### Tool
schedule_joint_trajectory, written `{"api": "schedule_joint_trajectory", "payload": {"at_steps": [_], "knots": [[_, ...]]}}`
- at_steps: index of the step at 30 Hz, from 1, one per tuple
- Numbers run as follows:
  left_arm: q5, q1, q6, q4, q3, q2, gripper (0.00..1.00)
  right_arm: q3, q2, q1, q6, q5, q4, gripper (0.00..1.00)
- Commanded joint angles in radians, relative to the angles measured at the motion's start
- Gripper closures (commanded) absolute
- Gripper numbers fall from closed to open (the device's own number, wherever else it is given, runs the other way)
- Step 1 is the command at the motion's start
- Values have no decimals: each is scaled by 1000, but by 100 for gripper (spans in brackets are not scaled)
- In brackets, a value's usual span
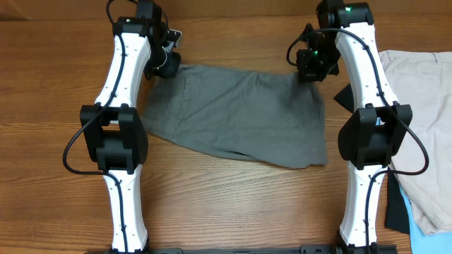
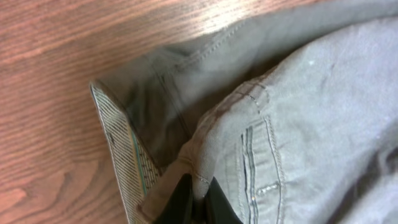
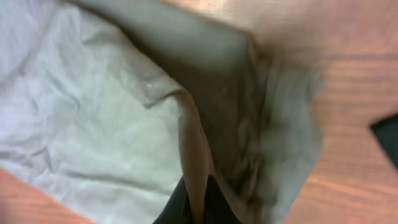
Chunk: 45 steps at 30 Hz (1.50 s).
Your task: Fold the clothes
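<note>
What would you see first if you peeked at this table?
The grey shorts, spread out across the middle of the wooden table. The left gripper and the right gripper each pinch a corner of the shorts along the far edge. At the right edge of the table lies a beige garment.

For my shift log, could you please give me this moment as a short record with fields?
Surface: wooden table
Garment in work: grey shorts, spread out mid-table
Left hand: shut on the shorts' waistband corner
Right hand: shut on a fold of the shorts' fabric
Waiting: beige garment, at the table's right edge
</note>
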<state>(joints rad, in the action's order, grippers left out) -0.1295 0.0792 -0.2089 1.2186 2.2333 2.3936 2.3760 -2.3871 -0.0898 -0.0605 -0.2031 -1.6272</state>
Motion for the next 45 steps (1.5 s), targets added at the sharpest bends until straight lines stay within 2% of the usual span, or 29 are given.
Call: {"api": "schedule_joint_trajectory", "payload": {"at_steps": [1, 8, 15, 21, 26, 32, 39, 45], "knots": [[6, 6, 23, 40, 8, -19, 96, -23, 38, -16, 14, 20, -39, 96], [7, 5, 138, 153, 5, -4, 96, -171, 38, -6, 73, 56, -34, 96], [10, 5, 217, 192, -11, 22, 96, -381, 38, -5, 74, 90, 191, 96], [11, 5, 256, 138, -104, 23, 96, -513, 38, -5, 81, 90, 404, 96], [84, 5, 293, 21, -230, 23, 96, -563, 38, -5, 88, 90, 539, 96], [106, 4, 295, -227, -361, 23, 96, -587, 38, -5, 88, 90, 712, 96], [190, 3, 290, -520, -423, 23, 96, -589, 38, -5, 99, 90, 877, 96], [184, 2, 253, -734, -431, 24, 96, -589, 38, -5, 99, 90, 996, 96]]}}
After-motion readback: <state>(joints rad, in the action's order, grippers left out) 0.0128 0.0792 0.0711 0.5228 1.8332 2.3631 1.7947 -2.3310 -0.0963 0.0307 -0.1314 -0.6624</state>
